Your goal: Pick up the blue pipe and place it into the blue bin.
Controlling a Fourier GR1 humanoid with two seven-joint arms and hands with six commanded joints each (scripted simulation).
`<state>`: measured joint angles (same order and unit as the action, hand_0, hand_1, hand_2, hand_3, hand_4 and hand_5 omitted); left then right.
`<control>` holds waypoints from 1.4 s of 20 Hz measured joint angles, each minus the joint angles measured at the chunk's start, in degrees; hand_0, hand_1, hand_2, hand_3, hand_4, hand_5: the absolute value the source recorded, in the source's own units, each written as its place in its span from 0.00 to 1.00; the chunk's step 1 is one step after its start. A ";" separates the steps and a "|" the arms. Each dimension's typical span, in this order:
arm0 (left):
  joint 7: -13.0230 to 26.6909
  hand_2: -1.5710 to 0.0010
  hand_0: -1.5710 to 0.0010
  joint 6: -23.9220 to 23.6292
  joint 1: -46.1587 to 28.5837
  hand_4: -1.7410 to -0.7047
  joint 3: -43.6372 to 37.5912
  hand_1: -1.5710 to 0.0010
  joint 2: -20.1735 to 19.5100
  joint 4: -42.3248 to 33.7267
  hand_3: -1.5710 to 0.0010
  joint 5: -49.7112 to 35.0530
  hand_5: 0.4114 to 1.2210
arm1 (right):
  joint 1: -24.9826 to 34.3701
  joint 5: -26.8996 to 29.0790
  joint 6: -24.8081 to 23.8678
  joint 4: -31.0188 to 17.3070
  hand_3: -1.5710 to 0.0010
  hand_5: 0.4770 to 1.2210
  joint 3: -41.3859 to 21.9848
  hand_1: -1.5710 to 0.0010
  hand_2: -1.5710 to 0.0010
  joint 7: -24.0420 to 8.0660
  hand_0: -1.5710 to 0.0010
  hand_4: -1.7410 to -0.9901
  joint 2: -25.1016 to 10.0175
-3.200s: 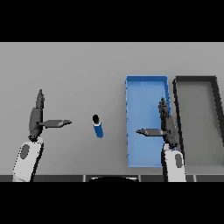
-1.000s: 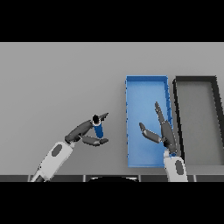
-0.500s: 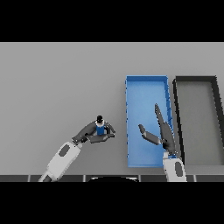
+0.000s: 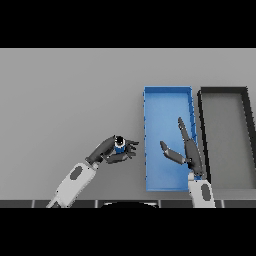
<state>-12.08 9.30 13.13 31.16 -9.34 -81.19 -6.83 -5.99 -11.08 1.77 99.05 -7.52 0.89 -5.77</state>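
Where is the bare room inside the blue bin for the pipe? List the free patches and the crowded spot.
The blue bin is bare across its far half, up to the back wall. Its near half is crowded: the open right hand hovers over it. The left hand, curled round the blue pipe, sits just left of the bin.

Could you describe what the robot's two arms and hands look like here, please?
Both forearms are white, rounded shells, each with a grey oval inset. The left robot hand and the right robot hand are dark grey, with slender fingers and a thumb. No cables, sleeves or printed markings are visible.
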 measured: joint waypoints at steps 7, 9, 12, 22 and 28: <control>5.47 0.01 0.01 0.70 2.18 0.00 0.76 0.01 -0.43 -7.22 0.05 -1.73 0.99 | -0.62 -0.34 -0.41 -0.43 1.00 0.17 0.08 1.00 1.00 2.09 1.00 0.80 0.15; 7.52 0.00 0.01 0.43 2.11 0.00 1.75 0.00 -0.08 -8.57 0.05 -1.33 1.00 | -0.75 -0.23 -0.34 0.18 1.00 0.17 0.46 1.00 1.00 2.83 1.00 0.81 -0.49; 8.59 0.00 0.00 0.00 2.04 0.00 1.74 0.00 -0.35 -9.28 0.05 -1.02 1.00 | -1.95 -0.68 -0.66 1.04 1.00 0.17 0.13 1.00 1.00 3.02 1.00 0.80 -0.32; 9.34 0.00 0.00 0.44 2.64 0.00 1.83 0.00 0.02 -7.95 0.05 0.01 1.00 | -2.04 15.77 10.59 10.39 1.00 0.11 1.64 1.00 1.00 3.32 1.00 0.65 -4.01; 8.84 0.00 0.00 0.55 2.80 0.00 1.94 0.00 -0.29 -8.39 0.05 0.93 1.00 | 8.09 26.38 18.50 18.56 1.00 0.03 -2.70 1.00 1.00 -12.76 1.00 0.58 -11.91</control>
<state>-3.24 9.84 15.94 33.10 -9.63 -89.57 -5.90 2.10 15.30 20.27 117.60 -10.22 -11.87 -17.68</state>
